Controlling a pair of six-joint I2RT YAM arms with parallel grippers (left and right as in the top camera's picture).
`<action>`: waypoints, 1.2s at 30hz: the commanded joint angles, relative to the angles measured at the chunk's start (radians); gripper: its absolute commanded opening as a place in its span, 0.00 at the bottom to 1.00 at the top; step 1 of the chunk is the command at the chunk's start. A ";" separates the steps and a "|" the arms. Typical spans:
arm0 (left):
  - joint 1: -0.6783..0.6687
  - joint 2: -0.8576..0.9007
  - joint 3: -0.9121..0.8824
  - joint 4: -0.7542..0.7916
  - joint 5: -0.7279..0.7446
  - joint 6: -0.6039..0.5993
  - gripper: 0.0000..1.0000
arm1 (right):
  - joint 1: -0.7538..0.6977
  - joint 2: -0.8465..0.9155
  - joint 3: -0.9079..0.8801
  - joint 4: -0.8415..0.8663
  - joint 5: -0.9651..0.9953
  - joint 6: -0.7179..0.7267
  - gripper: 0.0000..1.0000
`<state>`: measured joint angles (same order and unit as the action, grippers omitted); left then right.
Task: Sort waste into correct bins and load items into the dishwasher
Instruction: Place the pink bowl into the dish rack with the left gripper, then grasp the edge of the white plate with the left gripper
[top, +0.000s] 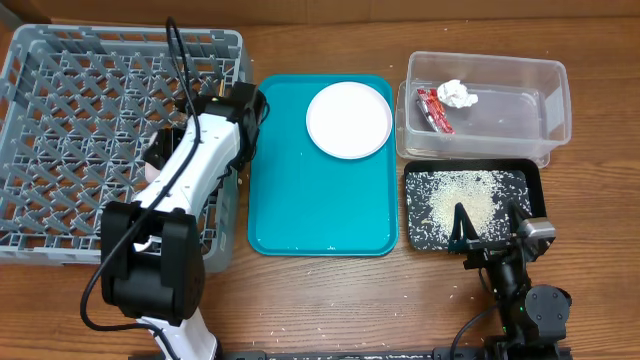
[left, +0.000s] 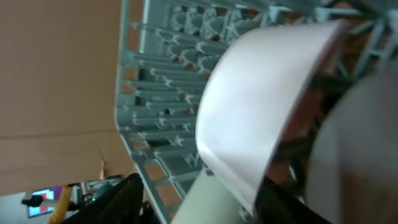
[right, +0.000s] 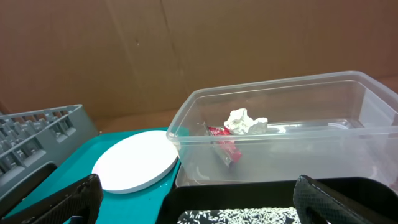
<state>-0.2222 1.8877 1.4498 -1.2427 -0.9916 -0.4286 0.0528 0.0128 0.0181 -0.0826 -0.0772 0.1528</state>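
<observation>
Grey plastic is filling the upper left of the overhead view, where the dish rack (top: 60, 120) is sitting on the tabletop (top: 330, 300), and my left arm (top: 195, 165) is reaching over its right-hand side. In my left wrist camera the pale pink bowl (left: 255, 106) is taking up the middle of the frame, tipped on its side among the rack's upright pegs. A pale greenish bowl (left: 208, 199) is showing just below it at the bottom edge. Everything this close is coming out blurred, but my left jaws are parted and still opening. At the centre of the overhead view the teal tray (top: 290, 180) is lying flat just beside the rack, and the round white plate (top: 348, 120) is resting in its upper right corner. At the upper right the clear tub (top: 555, 100) is holding the red snack wrapper (top: 434, 108) and the crumpled paper ball (top: 457, 94), which are lying just beside each other towards its left end. Directly below the tub, the black tray (top: 408, 210) is carrying the scattered rice grains (top: 460, 200), lying thickest in its left and middle part. My right jaws are hanging wide apart at that tray's lower edge, holding nothing. My right wrist camera is showing both dark fingers (right: 68, 202) spread to the bottom corners, with the tub straight ahead and the plate to its left.
</observation>
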 joint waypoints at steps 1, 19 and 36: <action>-0.021 -0.098 0.144 -0.064 0.268 -0.023 0.64 | -0.005 -0.008 -0.010 0.006 0.008 0.001 1.00; -0.151 0.090 0.242 0.408 1.115 -0.194 0.55 | -0.005 -0.008 -0.010 0.006 0.009 0.001 1.00; -0.131 0.335 0.280 0.268 1.088 -0.198 0.04 | -0.005 -0.008 -0.010 0.006 0.008 0.001 1.00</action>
<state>-0.3695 2.2322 1.7164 -0.9047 0.1314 -0.7040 0.0528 0.0128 0.0181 -0.0826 -0.0772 0.1535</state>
